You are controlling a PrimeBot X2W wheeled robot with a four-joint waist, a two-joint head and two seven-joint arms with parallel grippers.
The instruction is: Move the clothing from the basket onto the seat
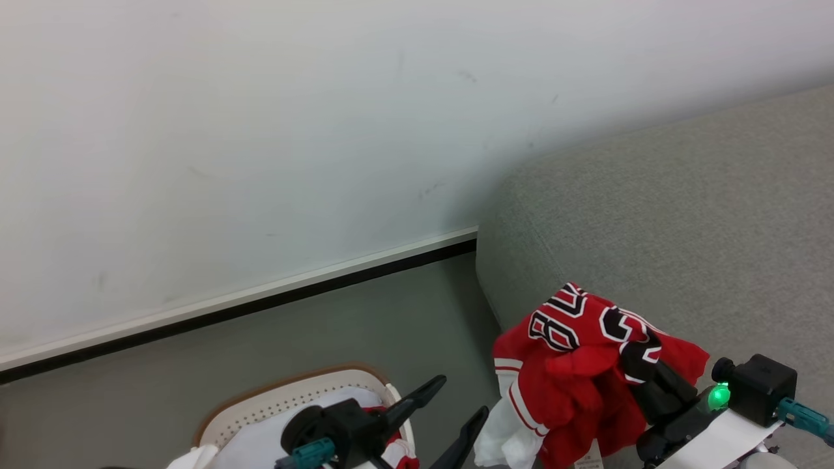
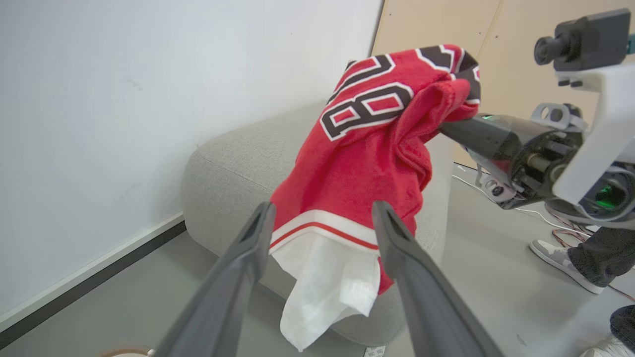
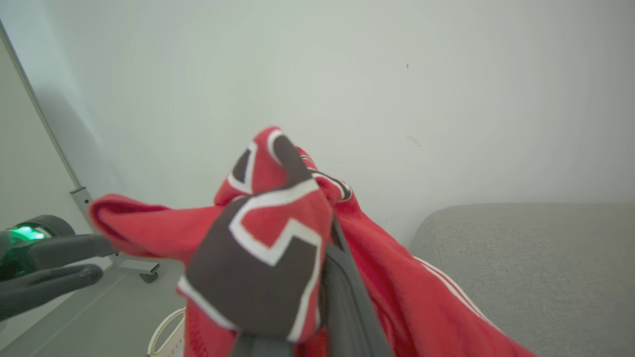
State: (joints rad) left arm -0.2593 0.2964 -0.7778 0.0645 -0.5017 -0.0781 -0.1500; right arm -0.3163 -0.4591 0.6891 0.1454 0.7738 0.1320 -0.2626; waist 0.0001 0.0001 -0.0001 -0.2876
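Observation:
A red garment [image 1: 573, 371] with black-and-white lettering hangs in the air from my right gripper [image 1: 637, 369], which is shut on a bunch of its upper folds. A white piece of cloth [image 2: 322, 287] dangles below its striped hem. The garment [image 2: 367, 148] hangs in front of the rounded end of the grey seat [image 1: 684, 228], above the floor. My left gripper [image 1: 456, 404] stands open over the basket [image 1: 287, 394], holding nothing. More red-and-white clothing [image 1: 399, 451] peeks out of the basket beside the white liner [image 1: 260, 440]. In the right wrist view the garment [image 3: 268, 233] drapes over my fingers [image 3: 347, 287].
A white wall [image 1: 260, 130] with a black baseboard runs behind the basket and the seat [image 2: 238, 163]. Grey floor [image 1: 365, 319] lies between them. A person's shoes [image 2: 560, 263] and cables are on the floor to the right in the left wrist view.

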